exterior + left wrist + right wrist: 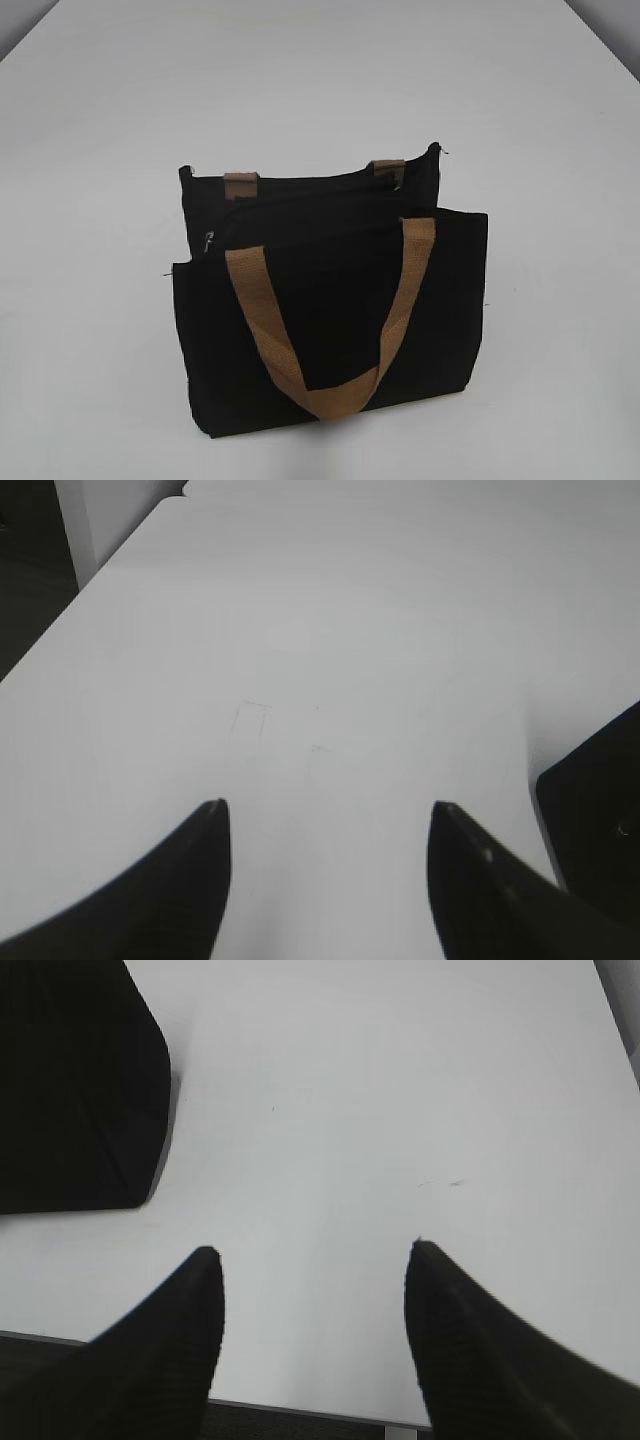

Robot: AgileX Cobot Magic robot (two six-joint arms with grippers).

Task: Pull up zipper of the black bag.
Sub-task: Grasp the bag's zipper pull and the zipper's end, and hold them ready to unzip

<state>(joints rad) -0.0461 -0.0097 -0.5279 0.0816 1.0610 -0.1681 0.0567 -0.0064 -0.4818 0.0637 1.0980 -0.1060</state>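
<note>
The black bag [330, 320] stands upright in the middle of the white table, its top gaping open. One tan handle [330, 330] hangs down its near face. The silver zipper pull [209, 241] sits at the left end of the bag's top edge. A corner of the bag shows at the right edge of the left wrist view [600, 810] and at the top left of the right wrist view [70, 1080]. My left gripper [325, 805] is open and empty over bare table left of the bag. My right gripper [312, 1250] is open and empty right of the bag. Neither gripper shows in the exterior view.
The white table [540, 120] stretches around the bag on all sides. Its near edge shows under my right gripper [300, 1408]. Its left edge with dark floor beyond shows in the left wrist view [60, 630].
</note>
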